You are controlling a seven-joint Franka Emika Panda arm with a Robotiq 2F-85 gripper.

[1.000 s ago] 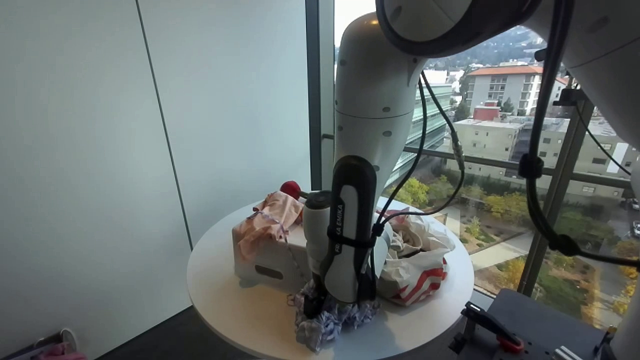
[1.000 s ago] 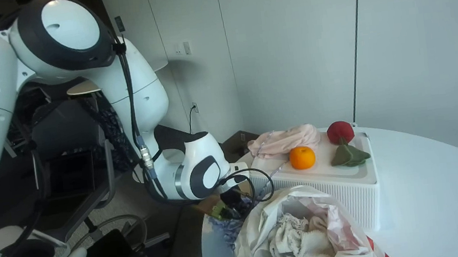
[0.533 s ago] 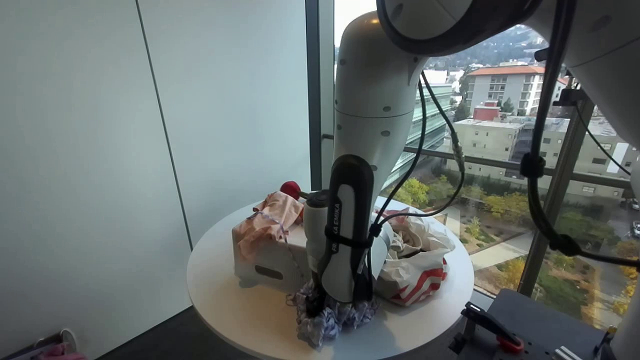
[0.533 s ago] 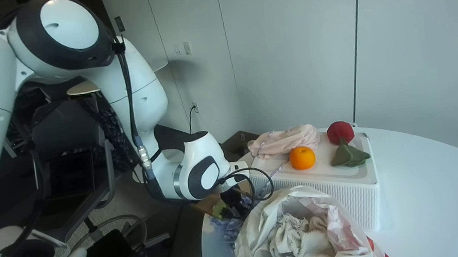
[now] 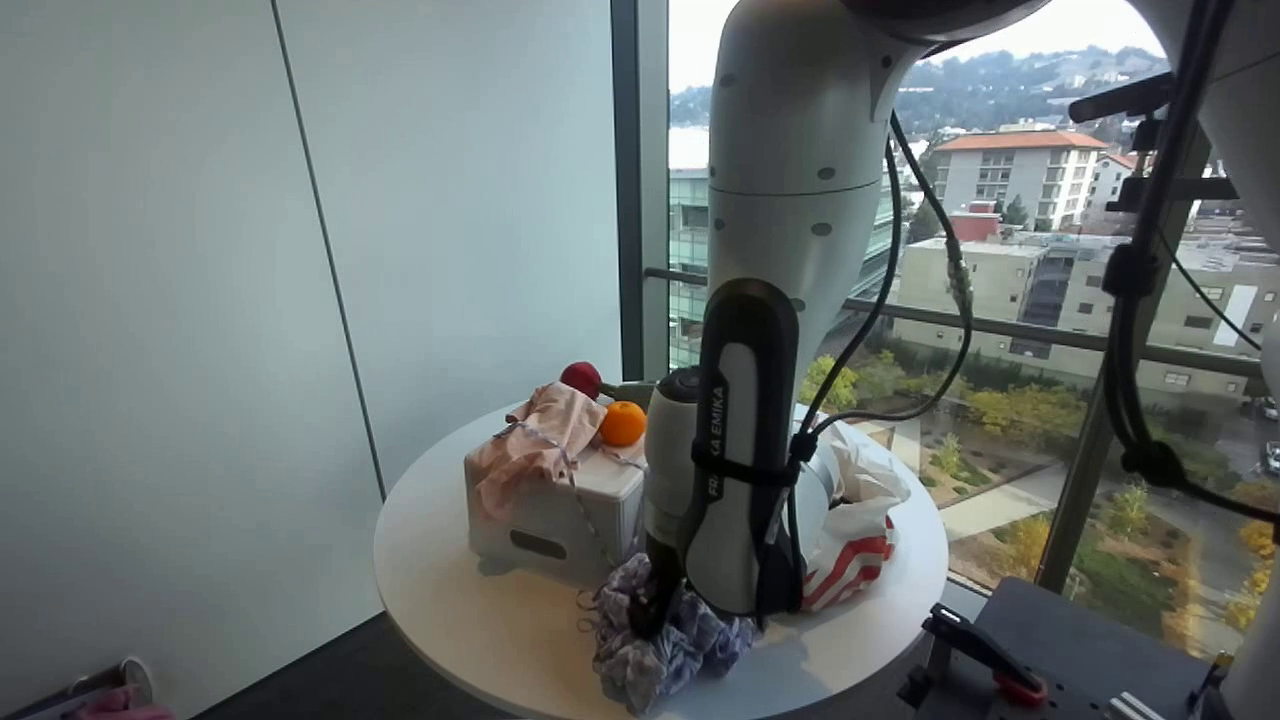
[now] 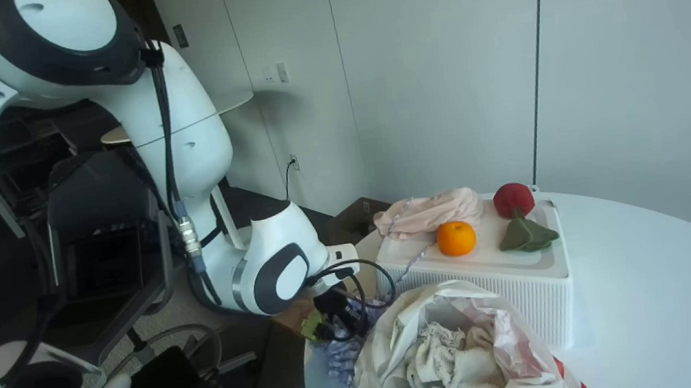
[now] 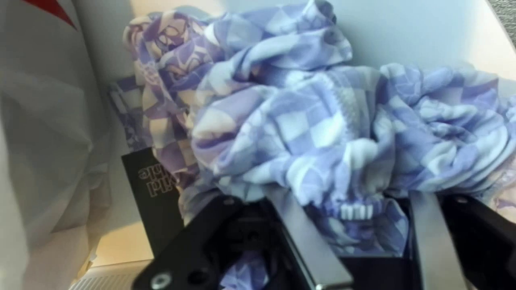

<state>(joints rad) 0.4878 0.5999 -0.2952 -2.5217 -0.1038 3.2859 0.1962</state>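
Arm [image 5: 790, 230] shifts toward 2 o'clock in an exterior view | gripper [image 7: 348, 193] straddles cloth [image 7: 310, 125], grasp: cannot tell | reached, seemingly unlifted

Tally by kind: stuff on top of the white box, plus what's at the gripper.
Cloth bundles: 2 (pink cloth; checked cloth at the gripper)
Orange: 1
Red-and-green item: 1
Total: 4
Not counted: patterned cord, unclear what it belongs to.
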